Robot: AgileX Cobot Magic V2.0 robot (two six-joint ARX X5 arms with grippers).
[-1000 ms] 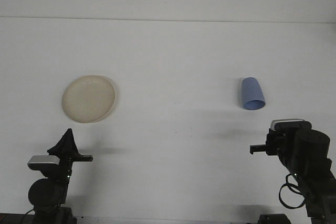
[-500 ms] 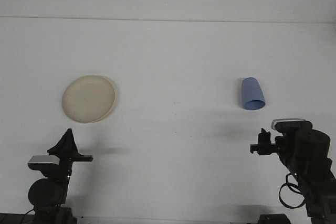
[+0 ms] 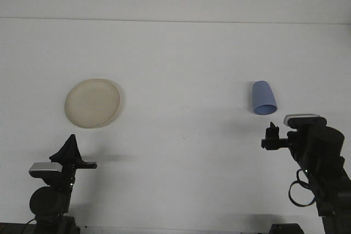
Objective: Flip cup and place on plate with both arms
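Cream-coloured and round, the plate (image 3: 92, 103) lies flat on the left half of the white table (image 3: 181, 69), with nothing on it. Below it, near the front edge, the left gripper (image 3: 70, 147) points up toward the plate; its dark fingers meet in a peak, pressed together on nothing. It stands well apart from the plate.

Across a broad stretch of bare table, on the right half, the blue cup (image 3: 263, 97) lies on its side. Its narrow closed base points away toward the far edge and its wider mouth faces the near side, tilted slightly right. Whether anything is inside cannot be told from this angle, though the opening is visible.

Just below the cup and slightly right, the right gripper (image 3: 270, 137) juts leftward from its dark arm, near the cup but not touching it. Whether its claw is spread or closed cannot be told from this view.

No labels or writing can be read on any of these things.
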